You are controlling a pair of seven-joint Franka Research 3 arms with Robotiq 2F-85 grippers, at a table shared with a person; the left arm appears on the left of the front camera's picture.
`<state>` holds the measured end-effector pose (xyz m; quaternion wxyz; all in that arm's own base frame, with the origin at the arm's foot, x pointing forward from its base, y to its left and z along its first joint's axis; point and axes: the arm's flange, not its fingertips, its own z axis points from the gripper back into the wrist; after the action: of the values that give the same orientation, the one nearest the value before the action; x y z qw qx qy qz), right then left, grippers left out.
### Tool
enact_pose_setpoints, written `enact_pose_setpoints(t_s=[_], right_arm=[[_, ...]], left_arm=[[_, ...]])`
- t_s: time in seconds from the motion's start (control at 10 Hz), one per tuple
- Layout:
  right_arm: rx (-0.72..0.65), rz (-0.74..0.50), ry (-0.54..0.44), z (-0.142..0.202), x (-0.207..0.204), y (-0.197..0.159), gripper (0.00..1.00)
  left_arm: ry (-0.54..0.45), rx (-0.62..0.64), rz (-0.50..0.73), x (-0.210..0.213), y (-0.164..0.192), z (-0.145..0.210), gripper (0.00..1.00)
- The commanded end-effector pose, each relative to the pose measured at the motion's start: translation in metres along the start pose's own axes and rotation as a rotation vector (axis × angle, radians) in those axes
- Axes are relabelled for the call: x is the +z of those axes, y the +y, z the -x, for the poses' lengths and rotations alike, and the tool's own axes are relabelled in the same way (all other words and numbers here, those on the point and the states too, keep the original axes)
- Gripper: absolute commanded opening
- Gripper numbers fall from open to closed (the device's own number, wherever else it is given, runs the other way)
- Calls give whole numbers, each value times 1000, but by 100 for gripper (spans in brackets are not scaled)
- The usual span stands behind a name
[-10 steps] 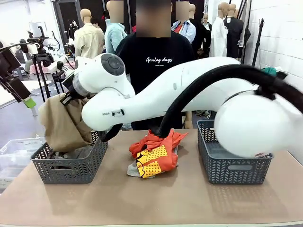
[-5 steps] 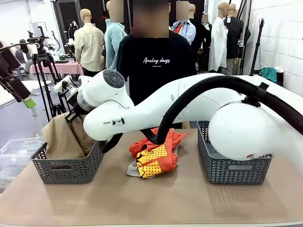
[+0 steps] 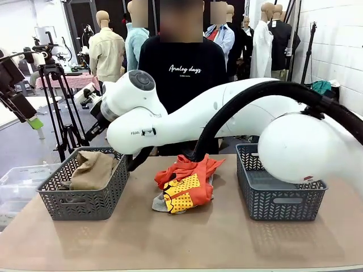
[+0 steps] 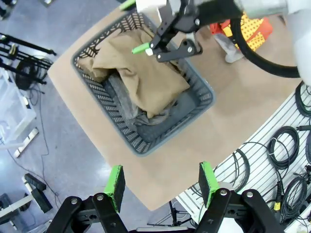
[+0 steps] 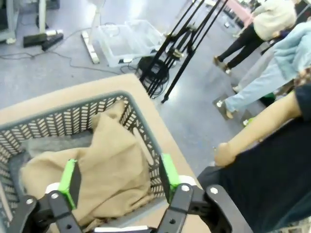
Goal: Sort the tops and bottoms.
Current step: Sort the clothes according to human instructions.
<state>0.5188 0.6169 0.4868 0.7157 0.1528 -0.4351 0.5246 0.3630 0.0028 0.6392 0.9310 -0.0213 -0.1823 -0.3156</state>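
The left basket (image 3: 85, 204) is grey plastic with a herringbone lattice and holds a khaki-tan garment (image 3: 93, 170) over a dark grey garment (image 4: 119, 97); the right basket (image 3: 281, 204) has the same grey and lattice. Mid-table, on the pale brown table (image 3: 187, 243), the orange-red garment (image 3: 187, 175) shows a yellow dotted panel above a light grey garment (image 3: 159, 204). The right arm (image 3: 170, 122) is white with a black hose, the left gripper (image 4: 162, 182) and right gripper (image 5: 119, 182) are black with bright green pads (image 4: 115, 187), and the person's T-shirt (image 3: 184, 54) at the far side is black with white script.
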Motion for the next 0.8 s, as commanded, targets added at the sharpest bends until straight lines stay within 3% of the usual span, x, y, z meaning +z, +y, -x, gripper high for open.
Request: enact_pose_setpoints(t_s=[0.0,0.1,0.2,0.7], right_arm=[[-79,-26,-20,1,26,-3,100],[-123,-87,-57,0,39,-10,100],[-25,0,-16,-8,11,-7,100],[-25,0,-16,-8,11,-7,100]], left_arm=[[5,5,-6,2,1,-1,80],[5,5,-6,2,1,-1,80],[5,5,-6,2,1,-1,80],[5,5,-6,2,1,-1,80]])
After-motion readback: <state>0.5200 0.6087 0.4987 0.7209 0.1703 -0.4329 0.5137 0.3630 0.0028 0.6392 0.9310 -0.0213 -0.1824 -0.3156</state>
